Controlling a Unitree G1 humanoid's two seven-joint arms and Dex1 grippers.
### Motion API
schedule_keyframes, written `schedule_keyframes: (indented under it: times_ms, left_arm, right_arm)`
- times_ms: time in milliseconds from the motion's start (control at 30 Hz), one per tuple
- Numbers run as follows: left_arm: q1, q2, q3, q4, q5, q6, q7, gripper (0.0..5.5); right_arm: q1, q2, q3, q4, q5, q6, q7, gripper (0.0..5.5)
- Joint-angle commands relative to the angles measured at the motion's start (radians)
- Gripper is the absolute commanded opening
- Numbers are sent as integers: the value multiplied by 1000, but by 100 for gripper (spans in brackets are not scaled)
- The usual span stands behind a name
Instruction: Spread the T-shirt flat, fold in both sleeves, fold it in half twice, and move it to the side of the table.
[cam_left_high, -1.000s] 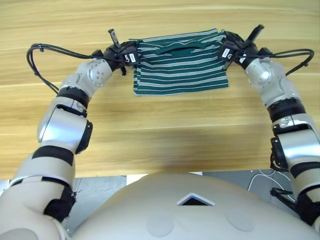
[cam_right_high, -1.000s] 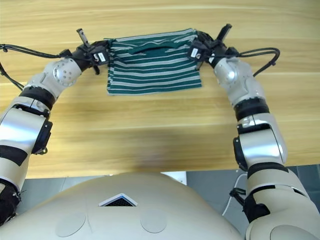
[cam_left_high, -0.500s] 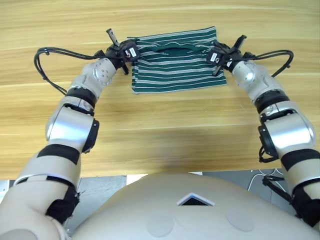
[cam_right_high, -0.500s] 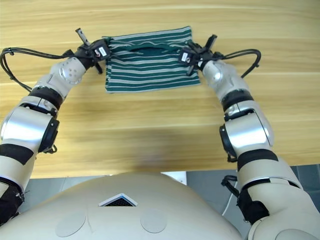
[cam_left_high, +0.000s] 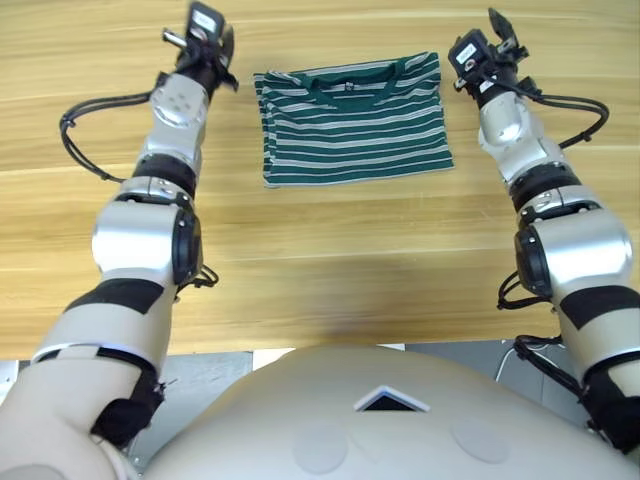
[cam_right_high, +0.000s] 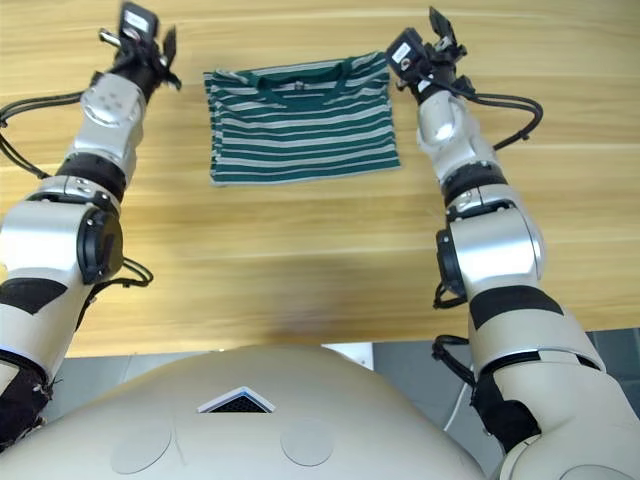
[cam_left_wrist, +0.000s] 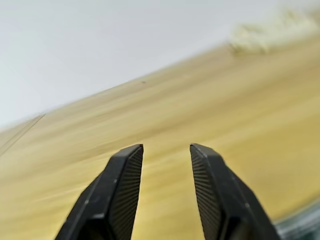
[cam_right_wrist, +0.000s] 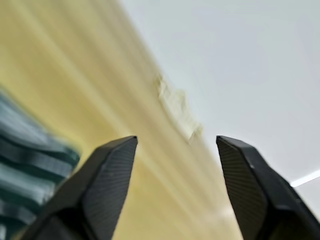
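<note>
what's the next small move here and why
Probably lower the right tool to the T-shirt at its right edge, to start the second half-fold: it lies as a flat rectangle, wider than deep, and that tool and the left tool both hang open by its far corners.

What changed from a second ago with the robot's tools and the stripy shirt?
Both let go. The left tool and the right tool were at the T-shirt's far corners, gripping it. Now they stand open, drawn outward and farther across the table, clear of the cloth. The T-shirt stayed folded in the same spot.
</note>
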Motion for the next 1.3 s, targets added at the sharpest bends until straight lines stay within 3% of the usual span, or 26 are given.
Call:
schedule_keyframes:
  times_ms: [33, 167, 267, 367, 567, 733, 1033, 1167, 1300]
  left_arm:
    - [10, 11, 49, -9, -38, -21, 6, 173]
    - [42, 32, 84, -21, -54, -68, -5, 173]
    - [70, 44, 80, -30, -43, -104, -1, 173]
    - [96, 43, 69, -44, -32, -143, 6, 173]
    - [131, 40, 32, -69, 4, -210, 24, 173]
    - [132, 42, 20, -73, 10, -225, 31, 173]
    - [132, 43, 10, -74, 24, -240, 47, 173]
    - [141, 50, 2, -87, 36, -261, 58, 173]
    - [145, 45, -7, -94, 41, -275, 65, 173]
  right_arm:
    - [66, -58, -5, -43, 27, -117, 70, 351]
    - [219, -118, -32, -268, 236, -290, 446, 426]
    - [297, -199, -16, -416, 239, -269, 573, 465]
    - [308, -288, 58, -452, -42, -92, 437, 465]
    - [404, -316, 192, -552, -302, 114, 400, 465]
    - [550, -360, 195, -806, -174, 46, 551, 465]
    - [725, -502, 70, -1097, 43, 13, 708, 465]
    - [732, -502, -8, -1149, 70, 34, 698, 465]
    - [691, -438, -14, -1169, 46, 52, 686, 465]
